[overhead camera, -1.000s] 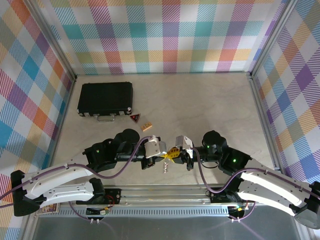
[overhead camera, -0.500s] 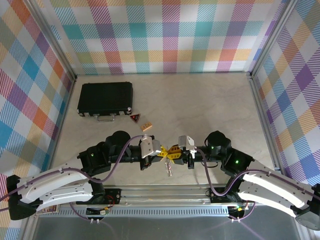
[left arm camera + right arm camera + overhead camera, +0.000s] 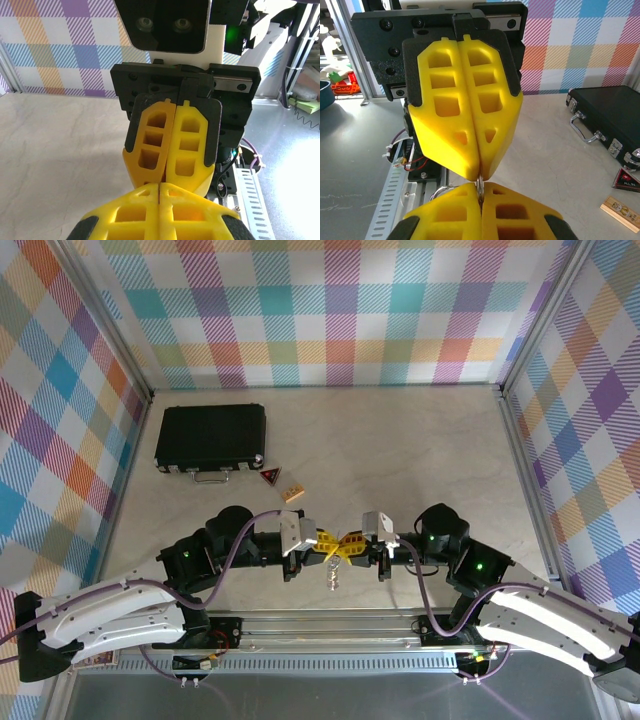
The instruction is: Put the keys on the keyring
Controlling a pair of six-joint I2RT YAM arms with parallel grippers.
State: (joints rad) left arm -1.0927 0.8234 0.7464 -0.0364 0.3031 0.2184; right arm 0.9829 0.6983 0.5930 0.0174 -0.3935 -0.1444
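My left gripper [image 3: 328, 540] and right gripper [image 3: 350, 544] meet tip to tip above the table's near edge, both shut. Where the tips touch in the right wrist view, a thin silver ring [image 3: 480, 186] stands edge-on, pinched by my right gripper [image 3: 481, 189] from below and the left gripper [image 3: 479, 176] from above. Whether that ring is the keyring I cannot tell. The keys [image 3: 333, 576] dangle under the meeting point, and a silver wire loop [image 3: 436, 192] shows beside the tips. In the left wrist view the left gripper [image 3: 160, 186] shows no gap and faces the right gripper [image 3: 161, 181].
A black case [image 3: 210, 437] lies at the back left, also seen as the black case [image 3: 615, 114]. Before it lie a red-and-black triangular tag [image 3: 270, 477] and a small wooden block [image 3: 293, 493]. A metal rail [image 3: 330, 625] runs along the near edge under the grippers.
Both grippers shifted slightly and now sit level, tip against tip. The keys hang straighter below them. The right jaws parted a little half a second ago and are shut again.
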